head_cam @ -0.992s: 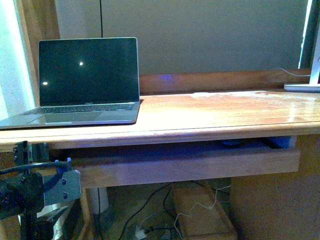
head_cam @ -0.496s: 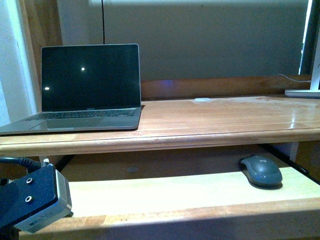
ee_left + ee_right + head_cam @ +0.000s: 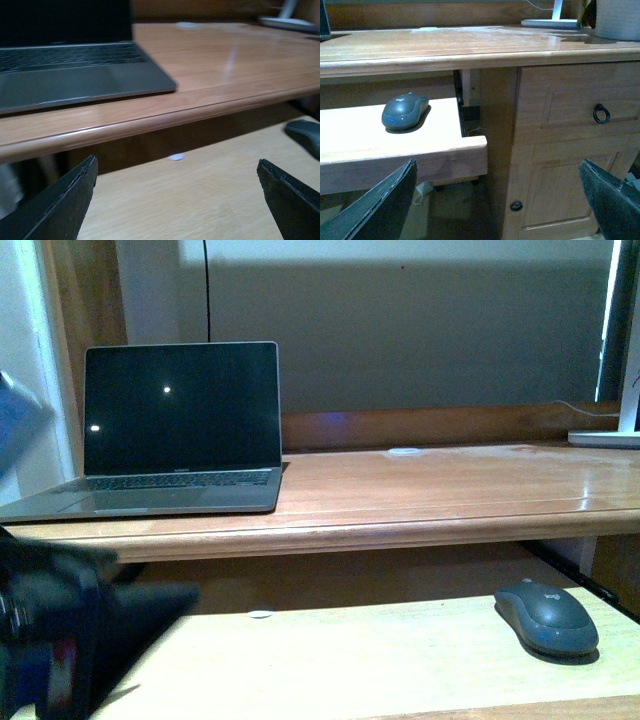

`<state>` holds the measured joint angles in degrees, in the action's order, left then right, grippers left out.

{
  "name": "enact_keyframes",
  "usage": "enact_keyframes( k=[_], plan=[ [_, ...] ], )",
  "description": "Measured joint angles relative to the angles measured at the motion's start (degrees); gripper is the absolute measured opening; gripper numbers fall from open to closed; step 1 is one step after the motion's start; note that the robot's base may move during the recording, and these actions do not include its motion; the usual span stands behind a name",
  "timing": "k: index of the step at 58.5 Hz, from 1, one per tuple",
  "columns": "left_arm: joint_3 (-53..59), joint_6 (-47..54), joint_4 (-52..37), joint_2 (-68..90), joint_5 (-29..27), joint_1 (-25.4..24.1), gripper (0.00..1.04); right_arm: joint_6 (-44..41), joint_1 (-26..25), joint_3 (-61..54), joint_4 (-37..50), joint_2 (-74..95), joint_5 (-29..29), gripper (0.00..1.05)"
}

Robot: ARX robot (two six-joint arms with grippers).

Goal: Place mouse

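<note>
Grey mouse (image 3: 547,617) sits near the pull-out shelf's (image 3: 350,650) right edge; with both jaws spread and empty, I risk nudging it off.

Left pincer (image 3: 176,164) with 2 black wedge fingers (image 3: 62,210), rough edges, right pincer (image 3: 497,165) alike, blurred dark arm (image 3: 60,640)

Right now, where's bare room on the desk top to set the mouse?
The widest free patch on the desk top runs from the laptop rightward to the white base, in front of the small white disc. The laptop crowds the left end. The mouse lies on the shelf below.
</note>
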<state>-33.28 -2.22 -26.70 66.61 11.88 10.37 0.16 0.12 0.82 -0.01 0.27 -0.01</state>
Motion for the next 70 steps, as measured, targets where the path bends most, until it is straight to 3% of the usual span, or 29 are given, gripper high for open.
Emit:
enact_keyframes(
  k=[9,17,23,29,35,40,45,46,50,54,60,70],
  plan=[
    [6.73,1.46,3.87,-9.88,-17.46,0.15,0.97,0.00,0.00,0.00,0.00,0.00,0.00,0.97],
    [12.59,1.57,9.49,-21.77,-26.10,0.87,0.97,0.00,0.00,0.00,0.00,0.00,0.00,0.97],
    [17.33,2.34,17.29,-35.85,-33.07,4.26,0.97,0.00,0.00,0.00,0.00,0.00,-0.02,0.97],
    [19.89,2.34,24.26,-47.84,-24.79,2.10,0.81,0.00,0.00,0.00,0.00,0.00,0.00,0.97],
    [23.82,2.34,27.67,-58.03,-20.61,-0.90,0.61,-0.02,0.00,0.00,0.00,0.00,0.00,0.97],
    [27.54,2.36,27.54,-61.75,-12.98,-7.54,0.46,0.00,0.00,0.00,0.00,0.00,-0.04,0.97],
    [29.18,2.34,27.50,-62.51,-12.48,-9.79,0.30,0.00,0.00,0.00,0.00,0.00,-0.04,0.97],
    [29.24,2.34,27.45,-62.58,-12.28,-9.84,0.28,0.24,-0.24,0.04,-0.07,0.17,-0.96,0.97],
    [29.55,2.34,27.45,-63.10,-12.02,-9.94,0.15,2.86,-4.85,0.90,2.40,5.51,-15.87,0.97],
    [29.68,2.34,27.34,-63.43,-11.89,-10.01,0.05,5.42,-6.05,2.97,8.17,13.62,-24.22,0.97],
    [29.97,2.32,27.30,-63.73,-11.96,-10.01,0.03,6.78,-3.43,6.95,17.40,24.90,-24.63,0.97],
    [32.46,2.32,26.93,-66.05,-11.91,-10.03,0.03,6.23,4.63,16.35,29.73,43.25,-15.74,0.97]
  ],
)
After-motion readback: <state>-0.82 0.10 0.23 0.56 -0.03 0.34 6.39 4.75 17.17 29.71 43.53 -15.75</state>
